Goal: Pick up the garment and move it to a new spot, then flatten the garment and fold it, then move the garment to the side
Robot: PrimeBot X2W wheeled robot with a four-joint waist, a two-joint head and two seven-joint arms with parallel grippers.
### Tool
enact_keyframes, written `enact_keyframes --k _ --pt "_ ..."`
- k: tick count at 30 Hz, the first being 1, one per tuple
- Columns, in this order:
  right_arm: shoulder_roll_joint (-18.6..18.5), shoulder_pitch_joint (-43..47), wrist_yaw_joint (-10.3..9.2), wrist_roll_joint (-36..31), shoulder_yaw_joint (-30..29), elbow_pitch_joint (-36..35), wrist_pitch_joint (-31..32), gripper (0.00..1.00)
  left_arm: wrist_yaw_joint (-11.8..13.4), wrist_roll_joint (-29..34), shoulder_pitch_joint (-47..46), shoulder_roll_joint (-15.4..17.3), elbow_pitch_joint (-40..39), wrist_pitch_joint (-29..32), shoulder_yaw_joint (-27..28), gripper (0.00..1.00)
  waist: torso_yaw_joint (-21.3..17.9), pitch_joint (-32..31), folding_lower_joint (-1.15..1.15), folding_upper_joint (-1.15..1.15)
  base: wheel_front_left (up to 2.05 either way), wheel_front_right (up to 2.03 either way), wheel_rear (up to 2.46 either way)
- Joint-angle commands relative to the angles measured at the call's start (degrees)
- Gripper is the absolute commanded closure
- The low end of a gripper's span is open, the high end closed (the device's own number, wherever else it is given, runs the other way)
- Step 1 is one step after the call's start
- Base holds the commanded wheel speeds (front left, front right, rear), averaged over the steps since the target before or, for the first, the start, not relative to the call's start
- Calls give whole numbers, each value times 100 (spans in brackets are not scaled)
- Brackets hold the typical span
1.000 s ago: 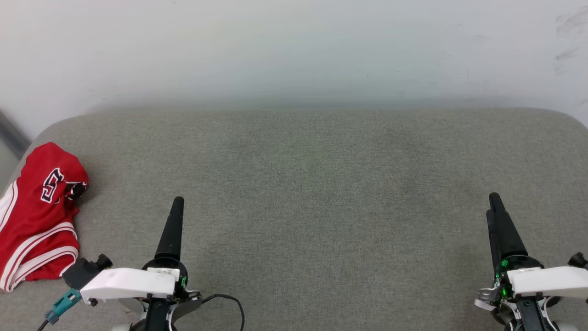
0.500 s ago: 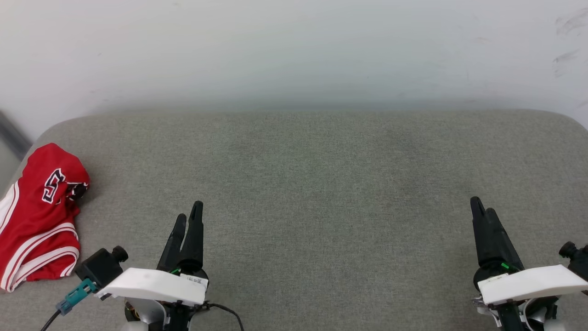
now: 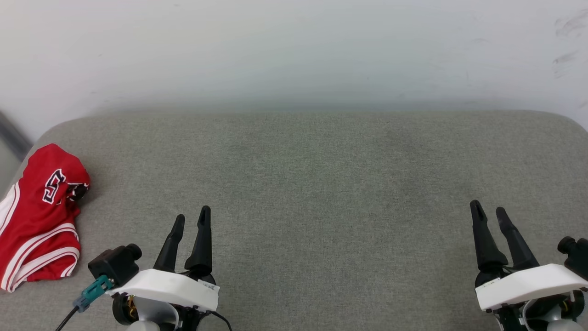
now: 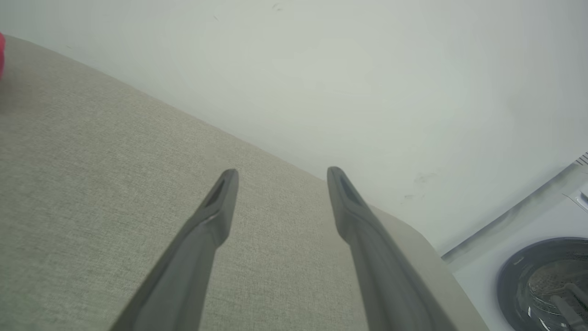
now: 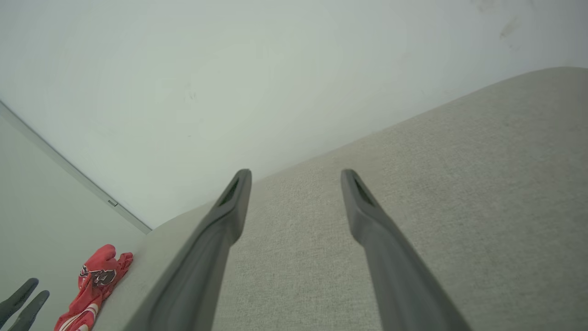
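- grey woven cloth covered the counter, and a plain pale wall stood behind it.
- the garment lay in a crumpled heap at the far left end of the counter, close to the rim and well apart from both grippers. it reached the border of the head view, so i could not tell whether some of it hung over.
- the left gripper was the nearer one, with jaws spread and empty. the right gripper was at the opposite end, also with jaws spread and holding nothing.
- one risk, in my judgement: a pinch on only one loose layer could drag the heap off the rim instead of lifting it.
- another risk: the bunched cloth could keep a sleeve tucked inside, and this would spoil the flattening.
- the garment was red, with white striped trim on the lower part and black characters with white outline on the upper fold. it looked thin and limp.
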Motion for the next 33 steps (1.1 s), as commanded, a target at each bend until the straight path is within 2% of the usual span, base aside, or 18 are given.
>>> enact_keyframes --k 1,15,33 --pt "9 -7 2 -251 -41 -145 6 0 27 265 -120 56 -42 -72 -33 0 -2 -3 0 0 0 0 0" --pt "12 108 2 -1444 -21 -424 20 0 122 1424 -120 100 -51 -329 -150 0 -17 -18 0 0 0 0 0" --pt "15 153 1 -2462 -22 -538 42 0 249 2384 -132 130 131 -562 -241 0 -32 -33 0 0 0 0 0"
